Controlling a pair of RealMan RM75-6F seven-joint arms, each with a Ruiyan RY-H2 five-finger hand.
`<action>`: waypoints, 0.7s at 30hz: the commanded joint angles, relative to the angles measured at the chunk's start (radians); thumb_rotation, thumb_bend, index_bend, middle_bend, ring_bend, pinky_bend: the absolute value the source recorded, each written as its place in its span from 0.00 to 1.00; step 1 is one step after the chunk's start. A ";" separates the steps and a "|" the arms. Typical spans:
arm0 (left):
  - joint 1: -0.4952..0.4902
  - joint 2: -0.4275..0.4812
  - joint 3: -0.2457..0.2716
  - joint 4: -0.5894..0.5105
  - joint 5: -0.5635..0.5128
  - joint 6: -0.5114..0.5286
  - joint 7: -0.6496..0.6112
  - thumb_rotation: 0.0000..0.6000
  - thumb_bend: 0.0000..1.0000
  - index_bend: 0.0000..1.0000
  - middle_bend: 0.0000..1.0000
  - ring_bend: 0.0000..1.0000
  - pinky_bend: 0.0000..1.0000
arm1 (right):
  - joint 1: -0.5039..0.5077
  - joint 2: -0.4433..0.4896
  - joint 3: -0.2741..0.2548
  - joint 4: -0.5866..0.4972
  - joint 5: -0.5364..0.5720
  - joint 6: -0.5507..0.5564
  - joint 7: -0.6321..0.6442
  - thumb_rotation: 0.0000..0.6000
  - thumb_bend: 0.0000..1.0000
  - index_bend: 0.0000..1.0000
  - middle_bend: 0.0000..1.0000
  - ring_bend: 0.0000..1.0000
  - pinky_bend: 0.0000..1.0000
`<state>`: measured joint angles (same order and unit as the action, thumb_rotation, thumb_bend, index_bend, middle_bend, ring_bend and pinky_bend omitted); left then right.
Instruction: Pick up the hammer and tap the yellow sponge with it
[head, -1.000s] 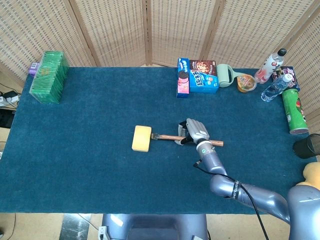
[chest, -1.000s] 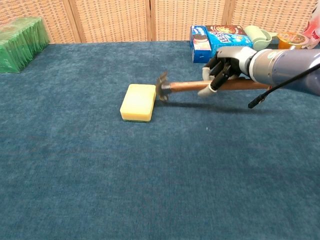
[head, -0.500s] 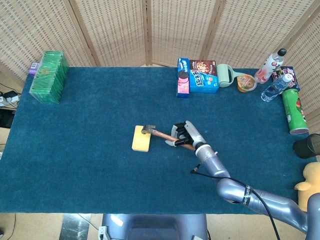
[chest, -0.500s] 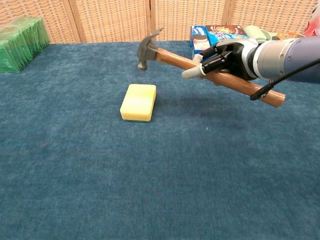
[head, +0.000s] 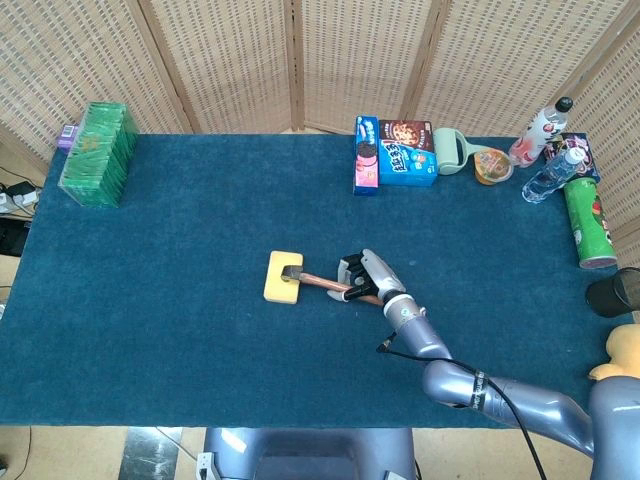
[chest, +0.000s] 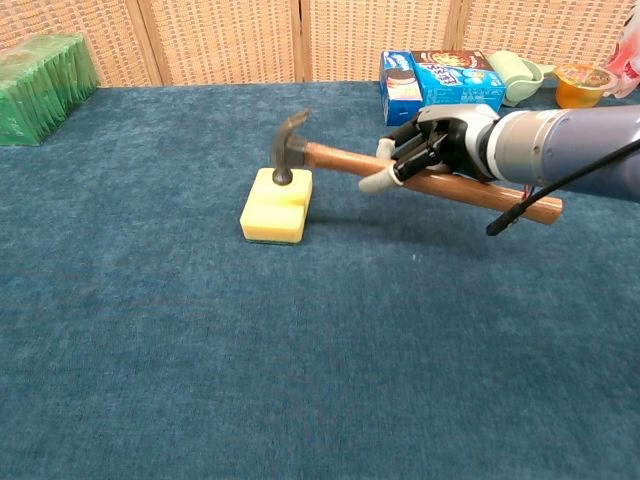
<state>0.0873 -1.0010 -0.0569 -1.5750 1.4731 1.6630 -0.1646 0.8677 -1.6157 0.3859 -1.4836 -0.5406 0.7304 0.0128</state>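
Observation:
The yellow sponge (head: 283, 277) (chest: 277, 206) lies flat near the middle of the blue table. My right hand (head: 365, 278) (chest: 432, 148) grips the wooden handle of the hammer (head: 318, 283) (chest: 345, 160). The dark metal hammer head (chest: 288, 148) presses into the sponge's far right part and dents it. The handle slopes down and to the right, its end sticking out past the hand. My left hand is in neither view.
Snack boxes (head: 393, 153), a green roller (head: 454, 150), a jelly cup (head: 492, 166), bottles (head: 549, 176) and a green can (head: 588, 221) line the far right. A green stack (head: 98, 153) sits at the far left corner. A black cup (head: 615, 292) stands at the right edge.
The hammer lay beside the sponge, was lifted and raised above it, and has now swung down so its head presses into the sponge.

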 joint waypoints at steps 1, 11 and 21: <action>-0.002 0.001 -0.001 -0.002 0.002 -0.001 0.002 1.00 0.22 0.42 0.33 0.23 0.16 | 0.083 -0.034 -0.094 0.044 0.069 0.088 -0.192 1.00 0.25 0.84 1.00 1.00 1.00; -0.012 -0.004 -0.002 -0.005 0.014 -0.010 0.005 1.00 0.22 0.42 0.33 0.23 0.16 | 0.056 0.057 0.006 -0.121 0.163 0.147 -0.165 1.00 0.26 0.85 1.00 1.00 1.00; -0.012 -0.007 0.001 -0.009 0.021 -0.011 0.011 1.00 0.22 0.42 0.33 0.23 0.16 | -0.036 0.146 0.084 -0.186 0.130 -0.077 0.085 1.00 0.26 0.85 1.00 1.00 1.00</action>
<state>0.0747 -1.0080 -0.0560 -1.5841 1.4939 1.6522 -0.1533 0.8542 -1.4917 0.4481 -1.6562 -0.4005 0.6999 0.0563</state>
